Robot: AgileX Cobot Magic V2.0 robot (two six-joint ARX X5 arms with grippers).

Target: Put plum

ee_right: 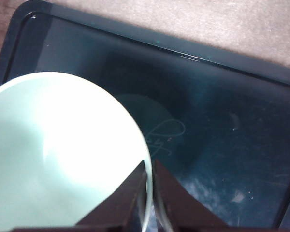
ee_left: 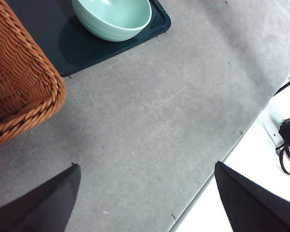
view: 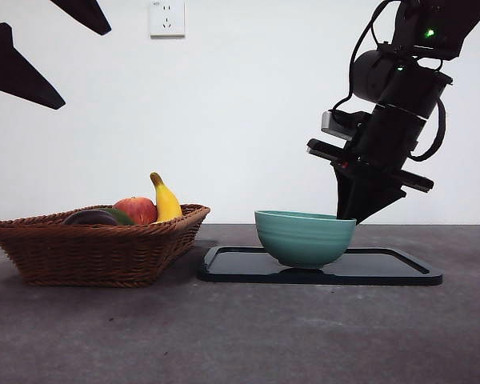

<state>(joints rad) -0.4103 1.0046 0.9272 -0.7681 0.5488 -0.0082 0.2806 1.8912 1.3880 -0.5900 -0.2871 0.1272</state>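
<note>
Grey table: right gripper pinching bowl rim on tray.

A plain white wall with a white power socket stood behind the flat grey tabletop, in bright, even light.
</note>
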